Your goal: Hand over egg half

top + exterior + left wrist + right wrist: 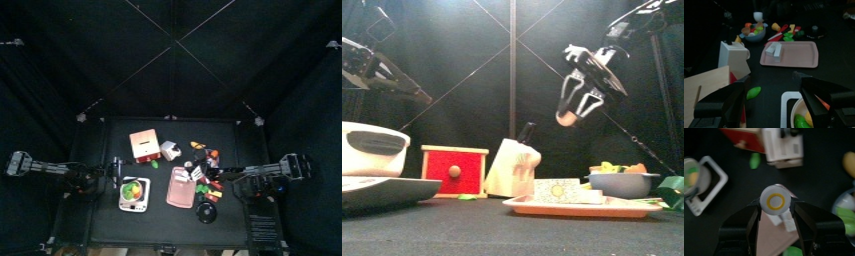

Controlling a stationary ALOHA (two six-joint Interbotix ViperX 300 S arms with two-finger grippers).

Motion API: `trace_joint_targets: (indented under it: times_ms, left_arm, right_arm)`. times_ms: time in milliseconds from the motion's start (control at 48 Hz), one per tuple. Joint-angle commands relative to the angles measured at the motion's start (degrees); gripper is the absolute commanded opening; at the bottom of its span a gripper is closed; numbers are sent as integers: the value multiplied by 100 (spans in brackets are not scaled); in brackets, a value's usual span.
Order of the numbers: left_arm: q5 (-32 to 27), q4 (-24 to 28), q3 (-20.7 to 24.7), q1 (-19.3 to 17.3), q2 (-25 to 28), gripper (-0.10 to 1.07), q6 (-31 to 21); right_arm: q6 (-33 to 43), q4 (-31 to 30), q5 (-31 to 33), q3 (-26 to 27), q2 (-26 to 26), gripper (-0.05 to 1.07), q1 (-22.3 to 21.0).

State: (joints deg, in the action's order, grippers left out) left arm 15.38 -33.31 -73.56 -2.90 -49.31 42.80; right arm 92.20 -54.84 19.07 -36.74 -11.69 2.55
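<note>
The egg half (775, 202), white with a yellow ring, sits clamped between my right gripper's (775, 208) jaws, its flat face toward the wrist camera. In the front view the same gripper (577, 108) hangs high at the right, well above the table, with the egg half (569, 118) at its tips. My left gripper (772, 97) stands wide open and empty, high over the table's left part. The front view also shows the left arm (376, 68), raised at the far left.
A pink tray (576, 206) with a white card lies front right. Nearby stand a white knife block (513, 166), a red drawer box (454, 170) and a bowl of toy food (623, 182). A green piece (753, 92) and a white tray (786, 102) lie under the left gripper.
</note>
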Motion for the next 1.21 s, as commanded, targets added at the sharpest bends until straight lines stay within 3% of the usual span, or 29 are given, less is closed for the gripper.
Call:
trace_joint_targets:
  times_ms: [0,125,271,375,521,604,854,1188]
  left_arm:
    - [62,18,70,-167,-9,101,0]
    - [-185,246,26,-88,35,101,79]
    - [-114,1661,70,563,378,101,62]
    - [571,2355,202,1099,729,101,62]
    - [1907,2997,255,1125,1362,101,299]
    - [2004,3507,378,1125,1758,101,580]
    - [1995,3568,835,1063,2593,101,861]
    - [2153,3568,914,932,2883,99,1116]
  right_arm:
    - [-9,-334,-448,448,343,71,44]
    - [-9,-853,-483,1020,932,71,62]
    - [9,-1090,-501,1503,1195,71,53]
    - [0,-1063,-536,1696,1345,71,35]
    - [44,-958,-826,1846,1503,70,53]
    - [18,-712,-1099,1846,1512,70,26]
    - [-9,-545,-1907,1775,1617,70,26]
    - [0,-501,-1942,1819,1705,70,26]
